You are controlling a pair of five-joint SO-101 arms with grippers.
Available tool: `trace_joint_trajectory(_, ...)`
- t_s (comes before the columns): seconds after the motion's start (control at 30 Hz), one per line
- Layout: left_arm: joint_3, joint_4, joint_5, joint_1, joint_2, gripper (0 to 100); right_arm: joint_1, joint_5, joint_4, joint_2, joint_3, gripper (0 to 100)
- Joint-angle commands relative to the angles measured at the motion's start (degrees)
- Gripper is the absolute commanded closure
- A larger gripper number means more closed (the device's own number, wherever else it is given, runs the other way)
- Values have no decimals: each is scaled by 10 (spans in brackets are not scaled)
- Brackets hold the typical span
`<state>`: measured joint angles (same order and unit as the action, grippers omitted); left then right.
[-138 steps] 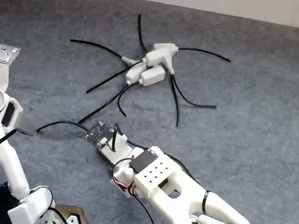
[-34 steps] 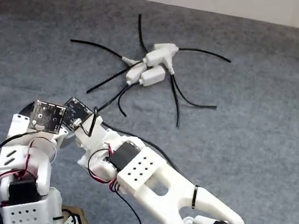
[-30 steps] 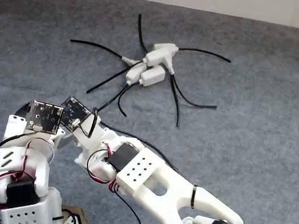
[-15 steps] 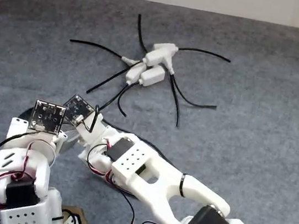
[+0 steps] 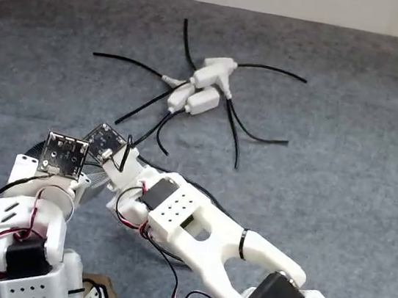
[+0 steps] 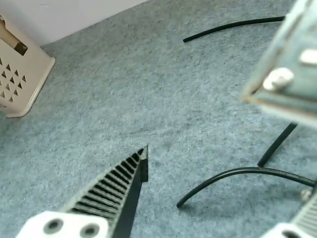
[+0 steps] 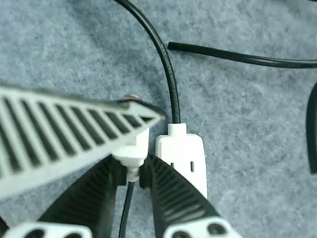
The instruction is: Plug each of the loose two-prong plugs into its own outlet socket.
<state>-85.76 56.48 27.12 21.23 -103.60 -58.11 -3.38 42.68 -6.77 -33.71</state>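
The grey carpet (image 5: 343, 177) covers the whole table. On it the right arm (image 5: 202, 231) stretches from the near right corner toward the near left. Its head ends just beside the head of the left arm (image 5: 24, 235), which stands at the near left edge. In the left wrist view a beige basket (image 6: 20, 74) with triangular holes stands at the foot of the wall.

In the far middle of the carpet lies a cluster (image 5: 202, 84) of white plugs and sockets, touching one another. Thin black cords (image 5: 234, 135) spread out from it in all directions. The cluster is well apart from both arms.

Each wrist carries a small circuit board (image 5: 65, 154). Any print on the boards is too small to read.

The left pincer (image 6: 225, 181) is wide open well above the carpet (a curved cord end lies on the carpet between its fingers).

The right pincer (image 7: 133, 164) is closed on a small white plug (image 7: 130, 148). The thin black cord of this plug runs back between the two black fingers. Just beside the plug, on the carpet, lies a white socket (image 7: 181, 153). It is a flat rectangular block with two narrow slots on its face, and its own black cord leaves from the far end. A pale ribbed strip (image 7: 64, 134) crosses over the plug, and I cannot tell to which pincer it belongs.
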Motion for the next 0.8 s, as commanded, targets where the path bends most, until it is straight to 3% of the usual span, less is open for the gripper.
trace_joint_trajectory(0.0,-29,-1,4,-7,0,521,-6,10,32,-43,43,992)
trace_joint_trajectory(0.3,-68,0,4,-3,0,521,22,10,87,-178,45,992)
trace_joint_trajectory(0.63,-70,-4,5,12,0,522,39,-2,127,-196,45,992)
trace_joint_trajectory(0.77,-113,-82,5,71,0,522,73,-67,206,-196,67,992)
